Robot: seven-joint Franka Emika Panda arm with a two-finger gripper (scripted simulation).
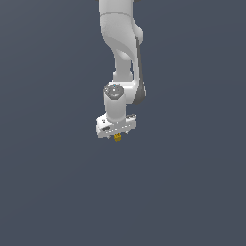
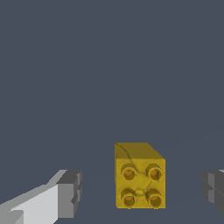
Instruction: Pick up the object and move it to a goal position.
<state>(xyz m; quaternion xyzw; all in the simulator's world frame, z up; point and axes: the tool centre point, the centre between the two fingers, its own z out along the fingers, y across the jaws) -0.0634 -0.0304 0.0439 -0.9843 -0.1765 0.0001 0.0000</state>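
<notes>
The object is a small yellow-orange block (image 2: 140,175) with darker round studs on the face turned to the wrist camera. It sits between my two dark finger pads (image 2: 70,194), with a clear gap on each side, so the jaws stand apart from it and touch neither side. My gripper (image 2: 141,192) is open around it. In the exterior view the white gripper (image 1: 116,130) points down, and the block (image 1: 117,138) shows as a tiny yellow spot just under it. The fingers are hidden there. No goal marker shows in either view.
The white arm (image 1: 122,43) comes down from the top of the exterior view. Plain dark grey-blue ground (image 1: 192,192) surrounds the gripper, and no other object shows.
</notes>
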